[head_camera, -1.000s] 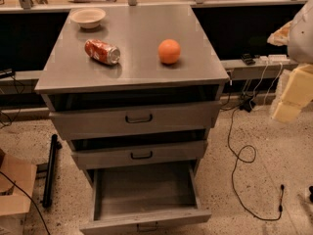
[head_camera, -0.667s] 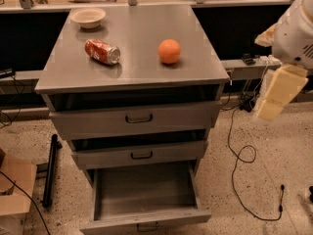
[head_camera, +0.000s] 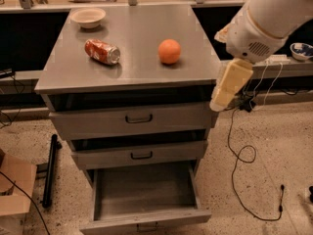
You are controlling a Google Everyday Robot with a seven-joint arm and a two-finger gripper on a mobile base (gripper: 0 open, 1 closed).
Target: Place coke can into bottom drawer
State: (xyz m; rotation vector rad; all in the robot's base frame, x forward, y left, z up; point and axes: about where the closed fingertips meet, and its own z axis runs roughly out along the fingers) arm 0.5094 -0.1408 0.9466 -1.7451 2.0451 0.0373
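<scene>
The coke can (head_camera: 101,51) lies on its side on the grey cabinet top (head_camera: 137,38), left of centre, its silver end facing right. The bottom drawer (head_camera: 145,188) is pulled out at the foot of the cabinet and its plain grey inside holds nothing. My gripper (head_camera: 226,87) hangs from the white arm (head_camera: 264,21) at the cabinet's right front corner, higher than the cabinet top. It is far right of the can and holds nothing that I can see.
An orange (head_camera: 169,51) sits right of the can. A white bowl (head_camera: 88,17) stands at the back left of the top. The two upper drawers (head_camera: 133,117) are slightly ajar. Cables (head_camera: 242,155) lie on the floor at right, a cardboard box (head_camera: 14,190) at left.
The arm has swung in from the right edge of the view toward the cabinet's right front corner. The can, the orange and the drawers have not moved.
</scene>
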